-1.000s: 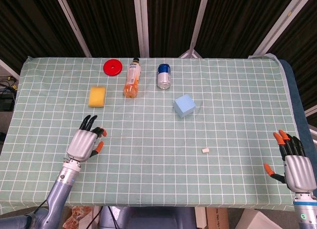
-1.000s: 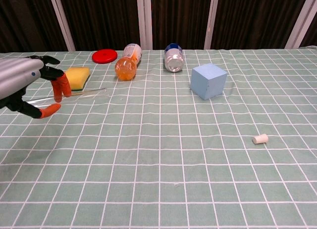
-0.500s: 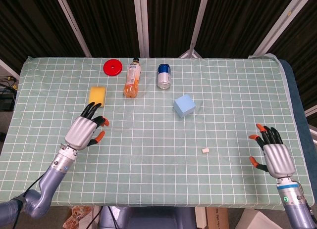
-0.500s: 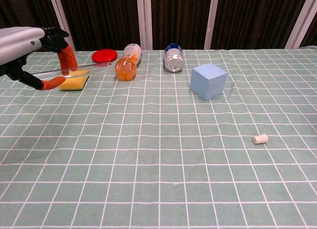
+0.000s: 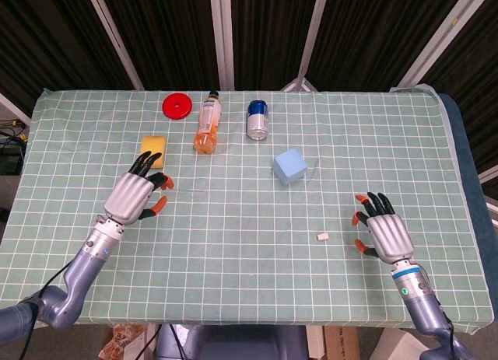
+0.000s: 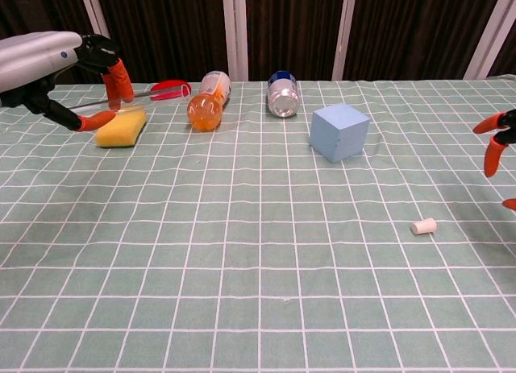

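The left hand (image 5: 134, 197) is held above the checked tablecloth (image 5: 233, 220) just short of the yellow sponge (image 5: 153, 149), which lies flat toward the far left of the table; the fingers are spread and nothing is grasped, the dark, orange-tipped fingertips (image 6: 118, 73) being seen in the chest view over the sponge's near edge without clear contact. The right hand (image 5: 386, 235) is likewise unclenched and empty, hovering near the small white stub (image 5: 322, 236) (its nature cannot be made out), which rests apart from it on the cloth. Several slips can be foreseen. If the left hand is lowered too steeply, the sponge could be pushed along the cloth rather than enclosed, since it is soft and light; it might then be driven toward the red disc (image 5: 177, 106) or the orange bottle (image 5: 207, 124) lying on its side, and the bottle, being round, could be set rolling into the can (image 5: 257, 119) beside it. A thin, pale line is seen near the left fingers in the chest view (whether a thread or a reflection cannot be told), and a snag there cannot be excluded. On the right, the stub could be flicked away by a fingertip, being so small. The blue cube (image 5: 289, 166) stands well apart from both hands and is judged least at risk.
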{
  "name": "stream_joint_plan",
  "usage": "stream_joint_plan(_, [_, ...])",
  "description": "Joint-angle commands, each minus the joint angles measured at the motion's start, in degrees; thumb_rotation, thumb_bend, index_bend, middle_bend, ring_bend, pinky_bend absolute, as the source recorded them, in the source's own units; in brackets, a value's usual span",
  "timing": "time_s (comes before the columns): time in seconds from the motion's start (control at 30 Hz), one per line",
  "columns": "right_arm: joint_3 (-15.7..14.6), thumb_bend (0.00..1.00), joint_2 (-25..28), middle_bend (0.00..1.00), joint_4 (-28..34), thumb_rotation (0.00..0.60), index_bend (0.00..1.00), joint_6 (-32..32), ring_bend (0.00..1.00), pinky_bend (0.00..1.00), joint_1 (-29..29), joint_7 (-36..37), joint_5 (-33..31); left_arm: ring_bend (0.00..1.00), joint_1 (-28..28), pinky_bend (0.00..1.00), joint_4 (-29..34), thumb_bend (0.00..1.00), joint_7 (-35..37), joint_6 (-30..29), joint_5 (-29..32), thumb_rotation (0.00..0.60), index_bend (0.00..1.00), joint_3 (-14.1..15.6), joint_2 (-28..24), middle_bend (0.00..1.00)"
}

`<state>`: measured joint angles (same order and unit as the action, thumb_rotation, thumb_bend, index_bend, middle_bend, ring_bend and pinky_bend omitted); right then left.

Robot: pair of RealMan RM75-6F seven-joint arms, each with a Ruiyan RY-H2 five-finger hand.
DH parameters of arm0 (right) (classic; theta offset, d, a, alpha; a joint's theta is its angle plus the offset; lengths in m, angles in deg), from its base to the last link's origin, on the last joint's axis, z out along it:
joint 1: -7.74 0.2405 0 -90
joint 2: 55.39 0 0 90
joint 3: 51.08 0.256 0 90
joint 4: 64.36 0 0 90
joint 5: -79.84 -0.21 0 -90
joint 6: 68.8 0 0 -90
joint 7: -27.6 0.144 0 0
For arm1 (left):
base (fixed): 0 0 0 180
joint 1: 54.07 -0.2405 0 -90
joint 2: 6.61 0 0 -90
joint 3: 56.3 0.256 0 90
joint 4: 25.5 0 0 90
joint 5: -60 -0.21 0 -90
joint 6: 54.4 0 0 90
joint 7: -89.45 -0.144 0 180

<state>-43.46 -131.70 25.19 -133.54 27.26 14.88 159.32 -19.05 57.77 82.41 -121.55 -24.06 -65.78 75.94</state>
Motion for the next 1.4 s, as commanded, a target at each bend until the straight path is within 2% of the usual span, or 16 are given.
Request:
stream_joint_plan(0.03, [-0.43, 0.31, -2.08, 0.15, -1.56, 0.600, 0.49, 1.26, 0.00, 0.00, 1.08, -0.88, -0.57, 0.07, 0.35, 0.00, -0.44, 0.66, 0.19, 0.23, 0.03, 0.600, 0.47, -0.02, 0.40, 0.50])
stream_joint_plan(0.4, [-1.57, 0.31, -7.46, 0.17, -5.86, 0.600, 0.52, 2.77, 0.00, 0.00, 3.20, -1.53, -1.03, 0.07, 1.48, 0.00, -0.23, 0.66, 0.13, 0.24, -0.54, 0.600, 0.47, 0.11, 1.45, 0.50])
stream_joint_plan(1.4, [-1.72, 0.31, -10.76, 0.16, -8.52, 0.600, 0.48, 4.85, 0.00, 0.00, 5.84, -4.34, -5.22, 0.07, 1.73, 0.00, 1.62, 0.66, -0.50, -0.54, 0.07, 0.600, 0.47, 0.27, 0.86, 0.50])
